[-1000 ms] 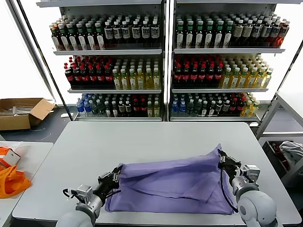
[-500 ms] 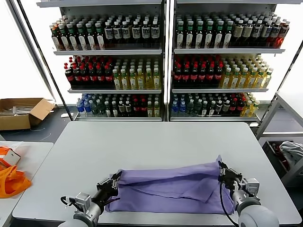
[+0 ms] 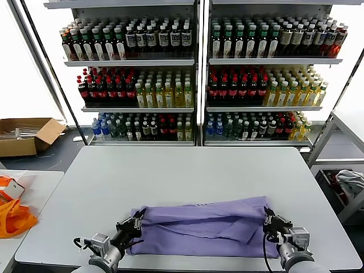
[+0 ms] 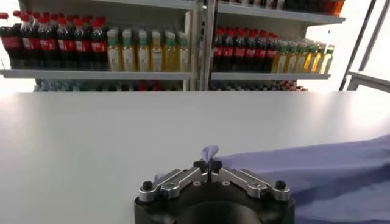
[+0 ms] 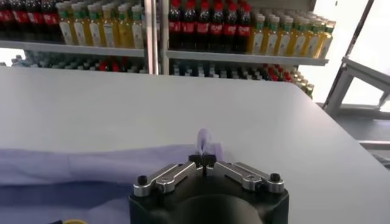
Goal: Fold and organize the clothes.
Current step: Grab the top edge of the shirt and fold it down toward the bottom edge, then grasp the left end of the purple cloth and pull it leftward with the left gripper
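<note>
- The lavender T-shirt [image 3: 202, 226] lies as a long, low band across the near part of the grey table [image 3: 187, 170]; a second ago its top edge peaked higher on the right, and it now sits flatter and closer to the front edge.
- The left gripper [image 3: 133, 223] has drawn back toward the table's near edge, fingertips pinched together on the shirt's left corner, a small tuft of cloth poking up between them in the left wrist view [image 4: 209, 164].
- The right gripper [image 3: 268, 218] has likewise pulled back and lower, its fingers closed on the shirt's right corner [image 5: 203, 159].
- Bottle shelves [image 3: 193, 74] stand behind; an orange plastic bag [image 3: 14, 215] rests on the side table.
</note>
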`<action>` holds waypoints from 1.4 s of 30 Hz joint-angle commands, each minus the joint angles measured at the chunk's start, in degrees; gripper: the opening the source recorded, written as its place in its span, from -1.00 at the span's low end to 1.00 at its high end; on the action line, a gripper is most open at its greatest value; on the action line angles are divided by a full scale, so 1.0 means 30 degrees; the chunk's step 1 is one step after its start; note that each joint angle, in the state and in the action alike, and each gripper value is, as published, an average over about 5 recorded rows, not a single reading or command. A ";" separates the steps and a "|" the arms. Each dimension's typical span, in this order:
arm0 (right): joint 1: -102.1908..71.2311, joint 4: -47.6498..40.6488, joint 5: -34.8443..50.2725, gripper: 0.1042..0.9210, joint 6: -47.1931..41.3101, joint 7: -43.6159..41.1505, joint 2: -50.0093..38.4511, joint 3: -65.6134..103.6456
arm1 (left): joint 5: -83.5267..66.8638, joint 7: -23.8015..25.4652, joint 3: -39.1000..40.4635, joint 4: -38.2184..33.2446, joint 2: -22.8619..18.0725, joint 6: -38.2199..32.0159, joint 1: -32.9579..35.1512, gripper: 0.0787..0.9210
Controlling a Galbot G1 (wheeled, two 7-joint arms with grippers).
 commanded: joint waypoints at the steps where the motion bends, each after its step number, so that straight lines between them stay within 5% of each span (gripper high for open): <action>1: -0.0575 -0.0363 -0.0777 -0.99 -0.0043 0.0056 0.0070 -0.0245 | 0.0201 0.0058 0.0114 0.0340 -0.0061 -0.0054 0.0065 -0.99; 15: -0.0921 -0.0755 -0.1848 -0.99 0.0427 -0.0004 0.0432 -0.0882 | 0.2191 -0.0114 0.0382 0.0180 -0.0613 -0.0756 0.0243 -0.98; 20: -0.1147 -0.0029 -0.2098 -0.90 0.0694 -0.0013 0.0495 -0.0341 | 0.2518 -0.0226 0.0257 -0.0450 -0.0718 -0.0755 0.0339 -0.77; 29: -0.0948 0.3115 -0.2050 -0.27 0.2028 0.0320 0.1199 0.1195 | 0.4433 -0.1536 -0.0110 -0.2753 -0.1905 0.0122 0.0980 -0.16; 42: -0.0250 0.3533 -0.1158 0.63 0.2250 0.0818 0.1201 0.0924 | 0.2809 -0.3366 -0.0765 -0.1815 -0.3587 0.0690 0.1677 0.69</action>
